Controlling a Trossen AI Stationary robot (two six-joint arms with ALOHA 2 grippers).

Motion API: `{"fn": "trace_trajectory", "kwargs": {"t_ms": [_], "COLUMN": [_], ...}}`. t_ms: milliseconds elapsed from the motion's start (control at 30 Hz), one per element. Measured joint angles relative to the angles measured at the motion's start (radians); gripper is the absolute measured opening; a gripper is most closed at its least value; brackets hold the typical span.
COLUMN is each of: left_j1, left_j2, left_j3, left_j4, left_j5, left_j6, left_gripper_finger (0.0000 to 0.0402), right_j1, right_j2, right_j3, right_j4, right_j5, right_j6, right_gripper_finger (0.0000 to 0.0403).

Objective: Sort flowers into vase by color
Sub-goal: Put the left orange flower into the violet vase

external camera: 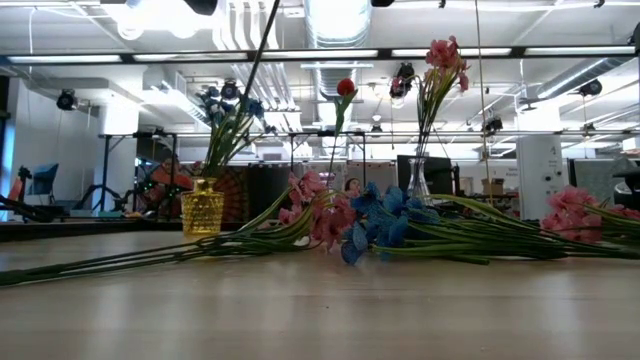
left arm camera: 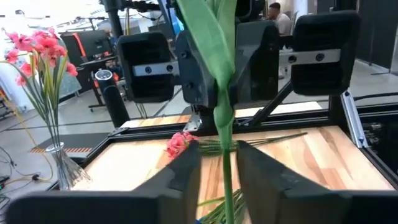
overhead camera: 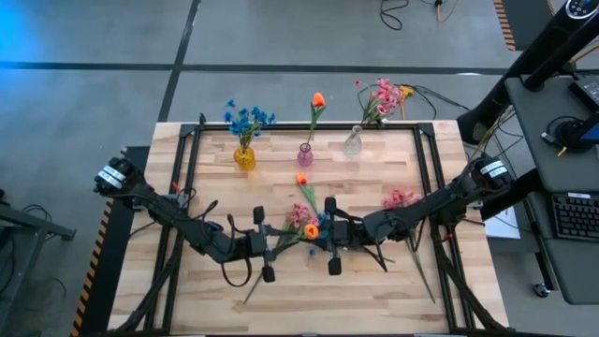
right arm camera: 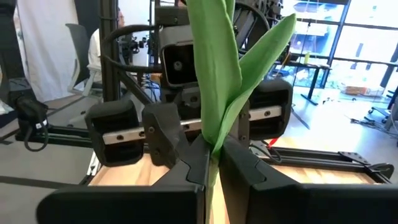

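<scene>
Back row, left to right: yellow vase (overhead camera: 244,158) holds blue flowers (overhead camera: 248,119); pink vase (overhead camera: 305,154) holds one orange tulip (overhead camera: 318,99); clear vase (overhead camera: 352,143) holds pink sprays (overhead camera: 382,96). At table centre, left gripper (overhead camera: 269,241) and right gripper (overhead camera: 327,236) face each other, the right clenched on one green stem (right arm camera: 214,93), the left opening around it. Loose flowers (overhead camera: 304,217) lie between them.

Three vases stand in a row along the table's far edge: yellow faceted glass vase (overhead camera: 244,157) with blue clustered flowers (overhead camera: 248,119) at left, small pink glass vase (overhead camera: 305,154) with one orange tulip (overhead camera: 318,100) in the middle, clear glass vase (overhead camera: 352,143) with pink blossom sprays (overhead camera: 383,95) at right. Loose flowers (overhead camera: 304,217) lie on the light wooden table (overhead camera: 374,285) nearer the front, between left gripper (overhead camera: 277,241) and right gripper (overhead camera: 319,237), which face each other at centre. A loose pink spray (overhead camera: 401,198) lies further right.
</scene>
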Motion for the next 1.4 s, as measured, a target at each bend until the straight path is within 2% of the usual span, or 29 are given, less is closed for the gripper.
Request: {"fn": "trace_trajectory", "kwargs": {"t_ms": [200, 367, 433, 600, 867, 1000, 1167, 1400], "left_j1": [-0.001, -0.001, 0.001, 0.002, 0.003, 0.003, 0.002, 0.002], "left_j2": [-0.002, -0.042, -0.082, -0.208, -0.317, -0.327, -0.341, -0.362], "left_j3": [0.000, 0.000, 0.000, 0.000, 0.000, 0.000, 0.000, 0.000], "left_j4": [-0.051, -0.158, -0.228, -0.500, -0.892, -0.943, -0.958, -1.049], "left_j5": [0.000, -0.010, -0.016, -0.065, -0.072, -0.091, -0.115, -0.119], "left_j6": [-0.010, -0.028, -0.051, -0.153, -0.421, -0.440, -0.440, -0.500], "left_gripper_finger": [0.0173, 0.0202, 0.0203, 0.0196, 0.0184, 0.0177, 0.0173, 0.0173], "right_j1": [-0.029, -0.090, -0.130, -0.254, -0.450, -0.525, -0.575, -0.604], "right_j2": [-0.043, -0.130, -0.175, -0.260, -0.278, -0.237, -0.157, -0.072], "right_j3": [0.000, -0.001, -0.001, -0.001, 0.034, 0.137, 0.279, 0.362], "right_j4": [-0.023, -0.153, -0.209, -0.283, -0.318, -0.423, -0.611, -0.667], "right_j5": [0.010, 0.125, 0.157, 0.157, 0.126, 0.033, 0.031, 0.029], "right_j6": [0.004, -0.005, -0.006, -0.006, 0.014, 0.048, 0.050, 0.049], "right_gripper_finger": [0.0018, 0.0018, 0.0018, 0.0018, 0.0018, 0.0018, 0.0018, 0.0018]}}
